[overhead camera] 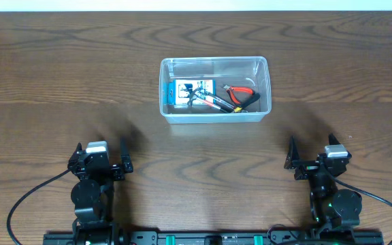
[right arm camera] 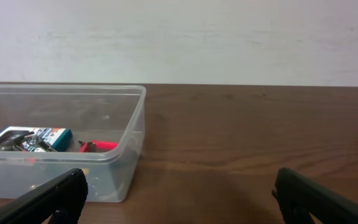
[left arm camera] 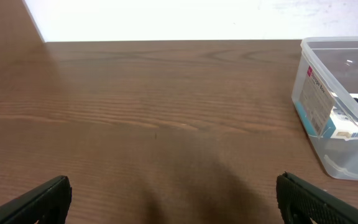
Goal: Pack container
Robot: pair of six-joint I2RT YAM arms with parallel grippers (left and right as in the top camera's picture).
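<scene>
On the worktop point(overhead camera: 46, 82) we see a clear, round-cornered container point(overhead camera: 213, 60) holding a box point(overhead camera: 184, 95) and red pliers point(overhead camera: 241, 92); short of it, the left pincer point(overhead camera: 103, 158) and right pincer point(overhead camera: 313, 155) gape.

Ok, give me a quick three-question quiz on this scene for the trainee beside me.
1. Fill in: in the overhead view, the red-handled pliers lie to the ___ of the blue-and-white printed box.
2. True or false: both lie on the brown wooden table, outside the clear plastic rectangular container.
3. Which one holds something? A) left tool B) right tool C) neither

Key: 1 right. 2 false, both lie inside the container. 3 C, both tools stand open and empty, near the table's front edge.
</scene>
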